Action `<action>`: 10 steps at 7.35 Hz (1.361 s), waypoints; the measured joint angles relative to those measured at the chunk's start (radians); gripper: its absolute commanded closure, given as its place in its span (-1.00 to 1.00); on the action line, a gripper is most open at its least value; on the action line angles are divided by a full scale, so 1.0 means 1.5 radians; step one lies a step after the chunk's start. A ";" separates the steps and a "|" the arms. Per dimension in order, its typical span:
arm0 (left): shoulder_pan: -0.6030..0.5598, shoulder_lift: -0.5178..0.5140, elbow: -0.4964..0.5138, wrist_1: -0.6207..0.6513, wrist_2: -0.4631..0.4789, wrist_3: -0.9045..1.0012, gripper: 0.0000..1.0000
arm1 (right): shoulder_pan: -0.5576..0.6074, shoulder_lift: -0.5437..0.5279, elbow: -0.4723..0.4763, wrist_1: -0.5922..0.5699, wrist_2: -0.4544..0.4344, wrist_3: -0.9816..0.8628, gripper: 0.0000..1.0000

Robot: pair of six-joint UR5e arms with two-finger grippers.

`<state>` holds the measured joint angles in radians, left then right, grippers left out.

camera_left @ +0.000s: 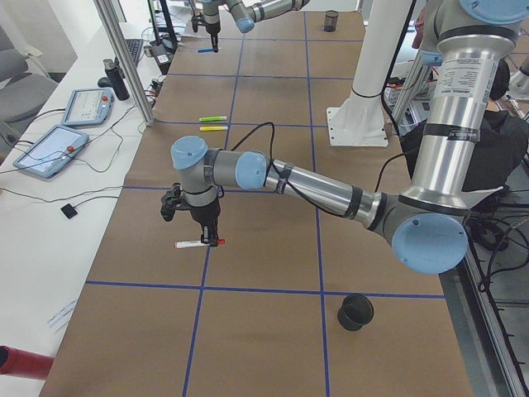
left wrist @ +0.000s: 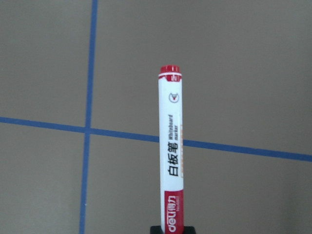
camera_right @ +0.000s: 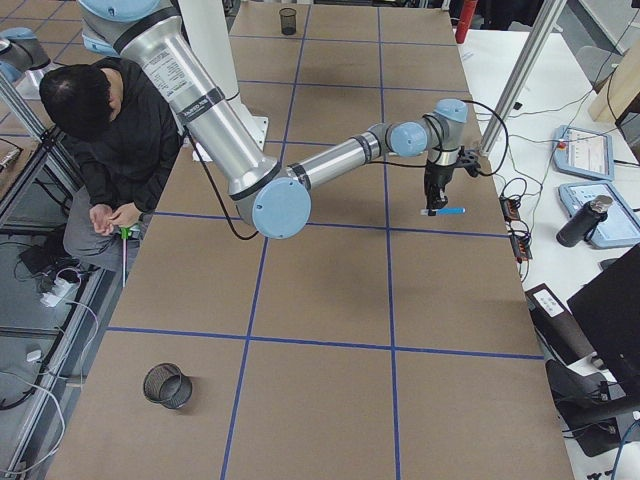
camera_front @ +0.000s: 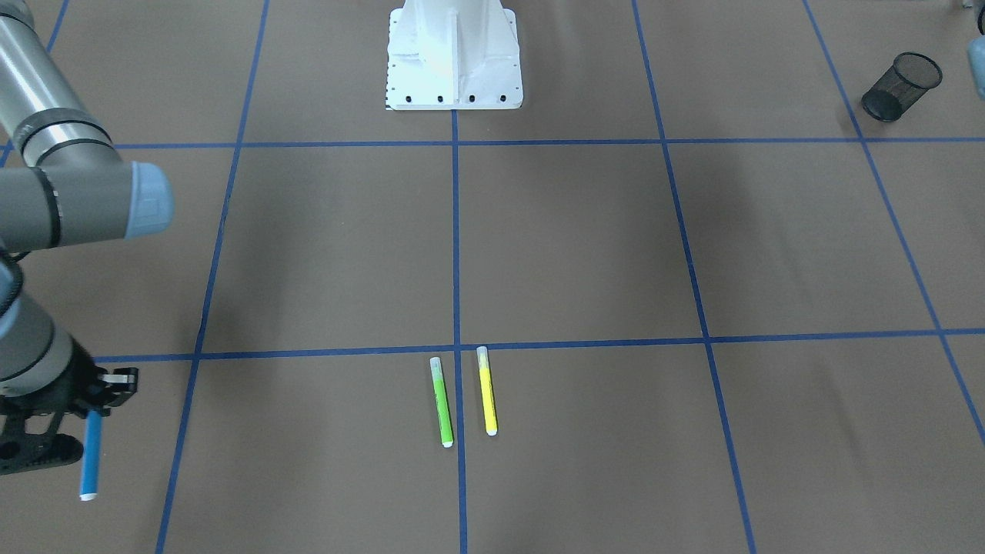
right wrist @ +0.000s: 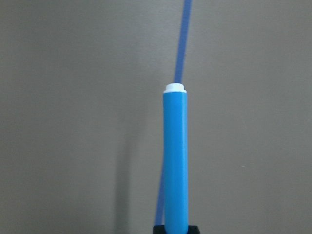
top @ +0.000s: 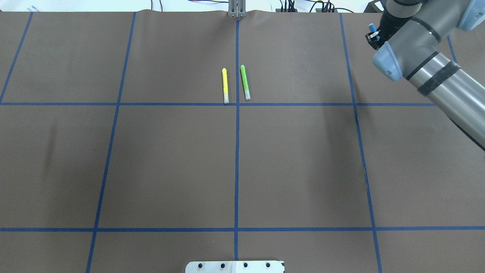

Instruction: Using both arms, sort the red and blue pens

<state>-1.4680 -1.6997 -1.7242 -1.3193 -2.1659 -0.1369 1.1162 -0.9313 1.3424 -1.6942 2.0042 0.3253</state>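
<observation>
While right tool [camera_front: 94, 402] grips blue pen [camera_front: 91, 455], green pen [camera_front: 441, 402] lies apart.

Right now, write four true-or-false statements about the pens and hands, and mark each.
1. The right hand holds the blue pen. True.
2. The left hand is empty. False: it holds the red marker.
3. The green pen and yellow pen lie on the table. True.
4. Those two pens touch. False: they lie apart, with a tape line between them.
</observation>
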 measured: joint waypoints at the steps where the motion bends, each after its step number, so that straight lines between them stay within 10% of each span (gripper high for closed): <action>1: -0.014 0.011 0.000 0.001 0.039 0.037 1.00 | 0.033 -0.024 0.003 -0.020 -0.022 -0.099 1.00; 7: -0.167 0.179 -0.076 0.135 0.096 0.155 1.00 | 0.168 -0.139 0.010 -0.104 -0.080 -0.421 1.00; 10: -0.191 0.281 -0.146 0.308 -0.010 0.150 1.00 | 0.215 -0.229 0.056 -0.169 0.015 -0.468 1.00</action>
<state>-1.7551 -1.2789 -1.9428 -0.8569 -2.1811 0.0882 1.4382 -1.2755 1.4270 -1.9482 2.0263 -0.3769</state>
